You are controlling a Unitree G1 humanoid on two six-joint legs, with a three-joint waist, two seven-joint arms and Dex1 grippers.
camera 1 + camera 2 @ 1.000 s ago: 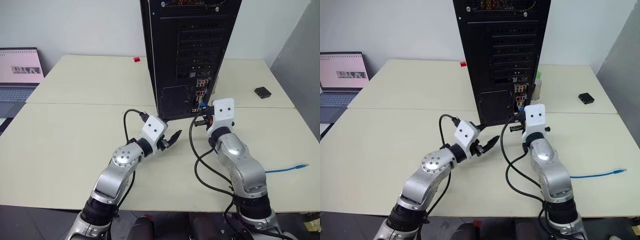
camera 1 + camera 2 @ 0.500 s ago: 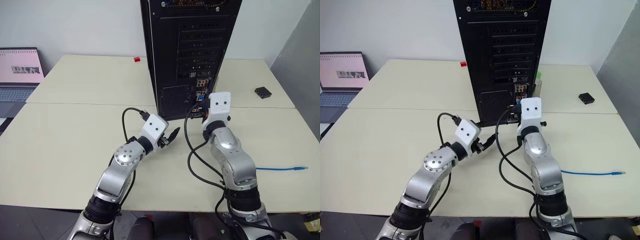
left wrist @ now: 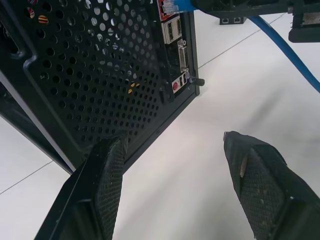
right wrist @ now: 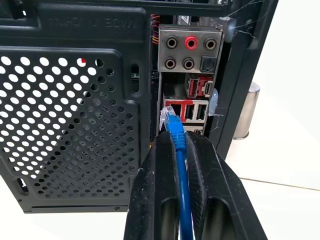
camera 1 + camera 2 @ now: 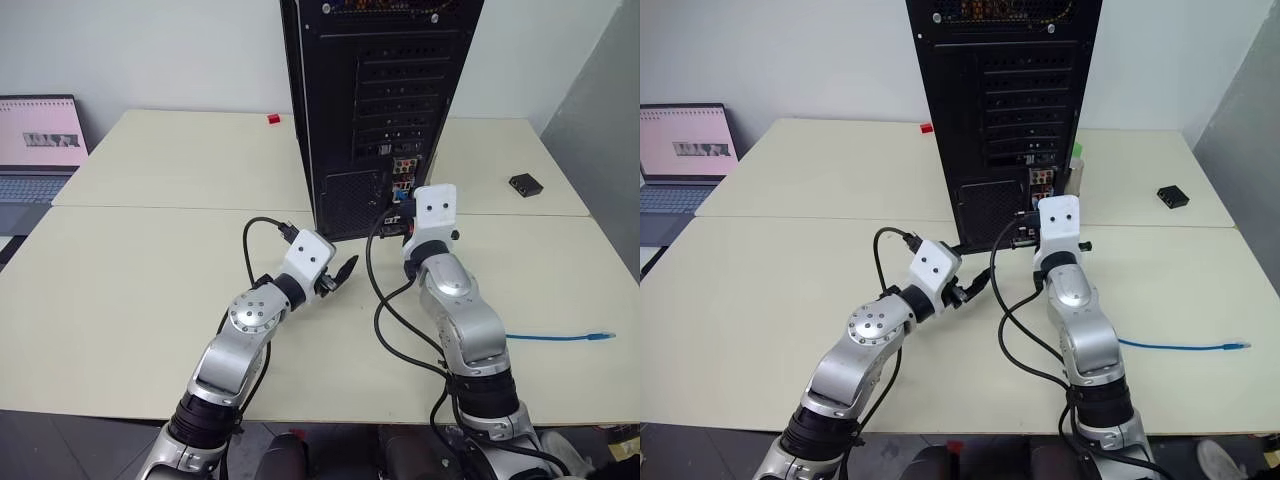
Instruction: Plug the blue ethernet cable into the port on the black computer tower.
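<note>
Cream laminate tabletop (image 5: 130, 300), smooth and matt, carries everything. At its far left edge sits an open grey laptop (image 5: 35, 150) with a lit screen.

Next comes the left gripper (image 5: 345, 270), two black fingers with cross-hatched rubbery pads (image 3: 110, 175), spread apart and empty, hovering just before the lower corner of the tower.

Behind it stands the tall black metal computer tower (image 5: 375, 110), rigid sheet steel with a punched round-hole grille, slotted covers above and a silver plate of small red and black sockets. It looks heavy and stable, so I judge it will not slide under a light push from a plug.

Just right of the grille, the right gripper (image 4: 179, 145) is clamped on the thin bright-blue ethernet cable (image 4: 181, 170) a little behind its small clear plastic plug (image 4: 168, 116). The plug tip sits at the port block; whether it has entered the socket I cannot tell.

The cord is light, limp and smooth-jacketed, so it would buckle if pushed from far back. The hold belongs where it is, right behind the plug's stiff boot. The clear plug and its latch tab look brittle, so it wants a straight, gentle push. The slack trails across the table to the free end (image 5: 600, 334) at the right. A small black box (image 5: 525, 184) lies farther back.
</note>
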